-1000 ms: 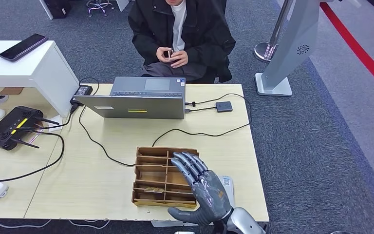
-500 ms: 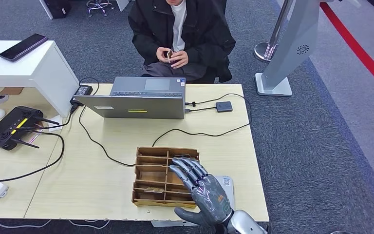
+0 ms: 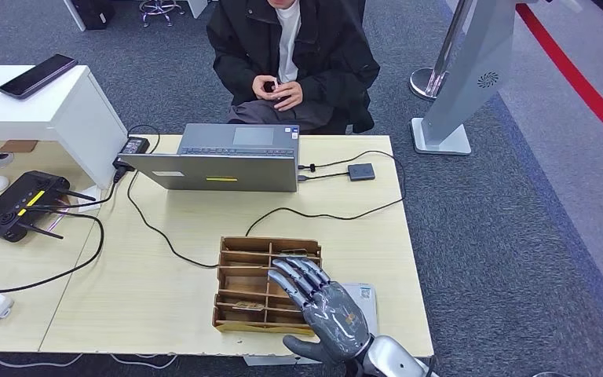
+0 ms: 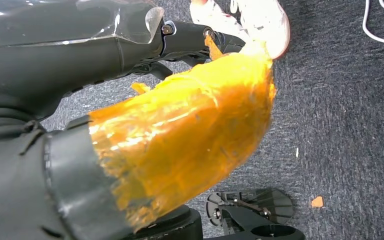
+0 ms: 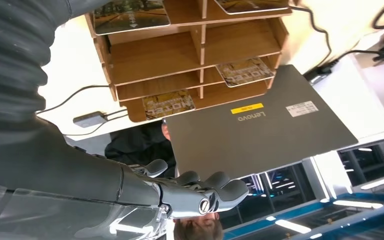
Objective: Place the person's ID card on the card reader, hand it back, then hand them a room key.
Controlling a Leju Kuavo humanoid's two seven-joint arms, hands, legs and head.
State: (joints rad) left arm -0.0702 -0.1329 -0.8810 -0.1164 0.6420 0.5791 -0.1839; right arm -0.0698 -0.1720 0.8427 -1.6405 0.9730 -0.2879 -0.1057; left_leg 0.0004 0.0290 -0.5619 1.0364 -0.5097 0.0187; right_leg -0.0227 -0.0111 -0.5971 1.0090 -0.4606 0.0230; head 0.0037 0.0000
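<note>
Where right hand [image 3: 323, 310] spreads, wooden organizer [image 3: 243, 284] compartments vanish (contents hidden).

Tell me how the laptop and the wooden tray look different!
The laptop is grey metal; the wooden tray is brown. The laptop has cables plugged in; the wooden tray has none. The laptop sits near the person; the wooden tray lies under the robot's right hand. Both rest on the same table.

laptop [image 3: 228, 161] behind organizer [image 3: 247, 283], on table [image 3: 149, 290]
</note>
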